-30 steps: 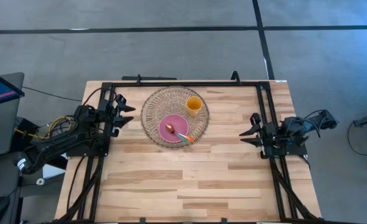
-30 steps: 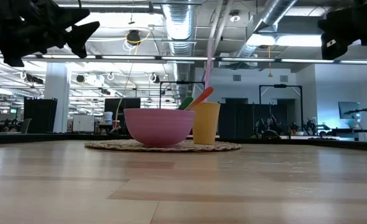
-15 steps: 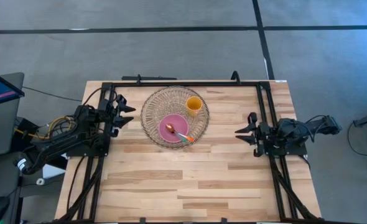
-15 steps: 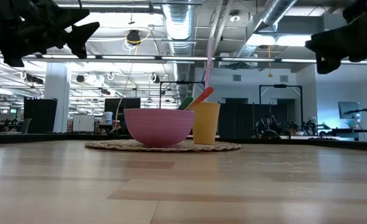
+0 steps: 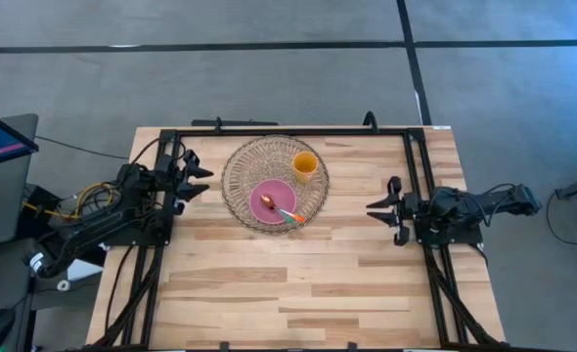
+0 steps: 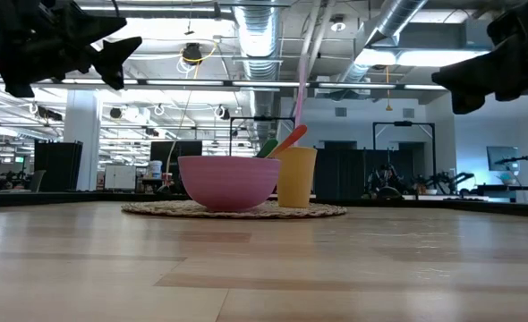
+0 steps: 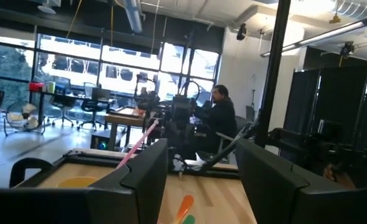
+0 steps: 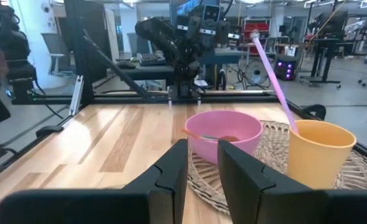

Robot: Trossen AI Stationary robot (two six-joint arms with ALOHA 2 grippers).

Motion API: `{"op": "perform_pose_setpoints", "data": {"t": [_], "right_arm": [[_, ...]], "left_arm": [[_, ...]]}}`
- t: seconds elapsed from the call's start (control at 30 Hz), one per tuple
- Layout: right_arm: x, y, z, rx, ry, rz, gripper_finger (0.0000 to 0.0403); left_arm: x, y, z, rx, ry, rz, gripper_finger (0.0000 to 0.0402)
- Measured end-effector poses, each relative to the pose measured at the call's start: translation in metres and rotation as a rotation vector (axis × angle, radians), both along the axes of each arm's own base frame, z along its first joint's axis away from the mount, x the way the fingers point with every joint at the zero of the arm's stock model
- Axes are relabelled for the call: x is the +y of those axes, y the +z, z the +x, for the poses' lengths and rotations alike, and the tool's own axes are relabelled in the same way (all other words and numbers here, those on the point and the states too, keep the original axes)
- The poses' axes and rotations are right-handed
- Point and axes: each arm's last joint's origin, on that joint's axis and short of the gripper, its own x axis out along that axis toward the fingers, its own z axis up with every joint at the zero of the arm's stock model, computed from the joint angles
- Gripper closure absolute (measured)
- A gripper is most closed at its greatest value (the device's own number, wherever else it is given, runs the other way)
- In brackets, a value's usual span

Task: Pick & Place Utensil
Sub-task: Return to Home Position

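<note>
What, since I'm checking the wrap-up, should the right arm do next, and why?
Probably draw the right gripper back toward its table edge. Nothing seems left to place: the spoon lies in the pink bowl and the pink straw stands in the yellow cup, both on the woven mat; the left gripper waits aside.

My 2 arms sit at opposite sides of the wooden table [image 5: 269, 284], my left gripper [image 5: 197, 181] and right gripper [image 5: 378, 209] both with fingers apart, facing inward. Between them, a round woven mat [image 5: 238, 171] carries a pink bowl [image 5: 277, 188] with a spoon [image 5: 287, 214] in it, and a yellow cup [image 5: 305, 164] just beside the bowl.
</note>
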Motion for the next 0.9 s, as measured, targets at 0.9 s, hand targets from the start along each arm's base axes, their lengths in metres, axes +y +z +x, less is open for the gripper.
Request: {"op": "perform_pose_setpoints", "data": {"t": [0.9], "right_arm": [[-0.014,0.003,0.001,-0.032,-0.148,-0.093,0.0321]], "left_arm": [[-0.042,-0.005,0.029,-0.103,0.089,-0.102,0.0211]]}}
